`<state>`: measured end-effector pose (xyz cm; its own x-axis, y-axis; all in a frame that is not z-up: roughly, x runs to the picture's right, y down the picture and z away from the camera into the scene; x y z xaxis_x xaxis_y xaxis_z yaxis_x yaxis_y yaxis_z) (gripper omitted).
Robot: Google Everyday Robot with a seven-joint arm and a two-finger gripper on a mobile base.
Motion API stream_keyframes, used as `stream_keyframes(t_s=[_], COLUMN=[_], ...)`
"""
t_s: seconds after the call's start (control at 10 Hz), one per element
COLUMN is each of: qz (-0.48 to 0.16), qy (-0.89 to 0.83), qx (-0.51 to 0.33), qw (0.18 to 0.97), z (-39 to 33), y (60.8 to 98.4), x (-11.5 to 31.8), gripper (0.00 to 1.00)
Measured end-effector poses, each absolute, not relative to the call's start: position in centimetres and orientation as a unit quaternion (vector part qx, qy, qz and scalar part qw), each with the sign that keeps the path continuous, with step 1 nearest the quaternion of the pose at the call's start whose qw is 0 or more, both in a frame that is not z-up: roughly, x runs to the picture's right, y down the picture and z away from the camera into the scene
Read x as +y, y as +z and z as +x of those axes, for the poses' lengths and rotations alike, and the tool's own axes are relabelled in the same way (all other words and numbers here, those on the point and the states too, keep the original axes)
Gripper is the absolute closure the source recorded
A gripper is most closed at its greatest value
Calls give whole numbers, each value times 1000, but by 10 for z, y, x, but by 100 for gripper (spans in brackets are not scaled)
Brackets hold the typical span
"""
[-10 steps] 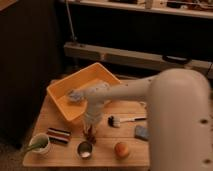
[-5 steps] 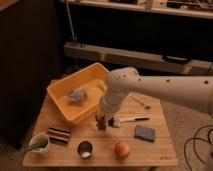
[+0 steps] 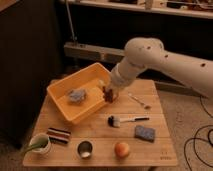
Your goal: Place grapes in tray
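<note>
Pinching dim reddish grapes (image 3: pixel 108 97) by the tray (image 3: pixel 89 80) wall, gripper (image 3: pixel 107 92) half-hidden under arm (image 3: pixel 137 57).

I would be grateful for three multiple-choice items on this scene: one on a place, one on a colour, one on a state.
1. Where is the gripper?
A. over the white bowl
B. at the near right corner of the tray
C. above the orange

2. What colour is the sponge?
A. blue
B. red
C. green

3. What state are the grapes in?
A. lying in the white bowl
B. held by the gripper
C. lying beside the metal cup

Answers: 1 B, the gripper hangs by the tray's wall; 2 A, the sponge looks blue-grey; 3 B, the grapes sit in the shut gripper, off the table.
</note>
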<state>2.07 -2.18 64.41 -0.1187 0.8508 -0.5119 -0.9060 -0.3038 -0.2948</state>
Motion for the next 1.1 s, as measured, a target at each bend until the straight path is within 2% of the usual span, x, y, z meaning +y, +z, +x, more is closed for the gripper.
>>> stream_keyframes(t_s=[0.3,0.6,0.8,1.1], qz=[-296,-287,-286,-296], qy=[740,729,724,725], qx=[26,31,49,75], qw=[603,620,625,618], z=[-25,-82,-110,-112], y=[659,710,769,846], x=[-77,-108,-109,-83], gripper=[100,100,100,100])
